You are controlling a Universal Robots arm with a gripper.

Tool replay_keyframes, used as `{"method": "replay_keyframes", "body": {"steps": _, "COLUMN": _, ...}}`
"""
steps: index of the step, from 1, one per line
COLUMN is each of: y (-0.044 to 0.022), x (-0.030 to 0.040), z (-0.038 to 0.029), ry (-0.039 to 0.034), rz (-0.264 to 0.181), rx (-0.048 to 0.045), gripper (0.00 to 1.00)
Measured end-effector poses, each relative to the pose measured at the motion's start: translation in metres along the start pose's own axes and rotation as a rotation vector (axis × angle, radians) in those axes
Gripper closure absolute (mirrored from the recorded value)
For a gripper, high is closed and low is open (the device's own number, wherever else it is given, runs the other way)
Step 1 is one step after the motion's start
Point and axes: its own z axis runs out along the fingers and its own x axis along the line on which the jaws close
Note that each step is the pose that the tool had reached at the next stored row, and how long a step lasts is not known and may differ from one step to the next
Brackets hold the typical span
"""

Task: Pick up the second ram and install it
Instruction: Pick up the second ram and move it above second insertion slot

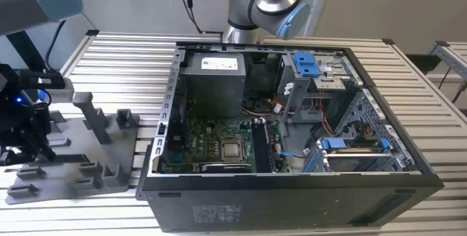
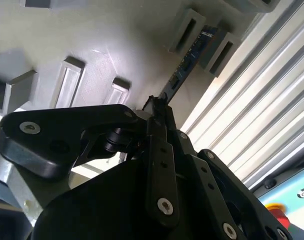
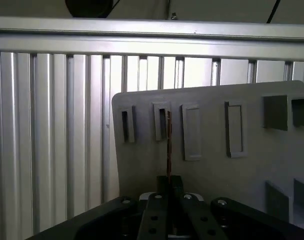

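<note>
The second ram is a thin dark stick with a blue label. It is held on edge above the grey holder plate, its far end between two raised posts. Seen edge-on in the first wrist view, the ram sticks out from my fingertips in front of the plate. My gripper is shut on the stick's near end. In the exterior view the gripper hangs low over the holder plate at the exterior view's left.
An open computer case lies on the slatted metal table, to the exterior view's right of the plate. Its green motherboard and dark memory slots face up. Upright posts rise from the plate beside the gripper.
</note>
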Motion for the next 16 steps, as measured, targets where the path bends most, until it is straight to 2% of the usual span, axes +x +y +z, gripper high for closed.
{"method": "replay_keyframes", "body": {"steps": 5, "y": -0.0001, "x": 0.0, "z": -0.0085, "ry": 0.0, "rz": 0.0, "rx": 0.0, "gripper": 0.86}}
{"method": "replay_keyframes", "body": {"steps": 16, "y": -0.0004, "x": 0.0001, "z": -0.032, "ry": 0.0, "rz": 0.0, "rx": 0.0, "gripper": 0.86}}
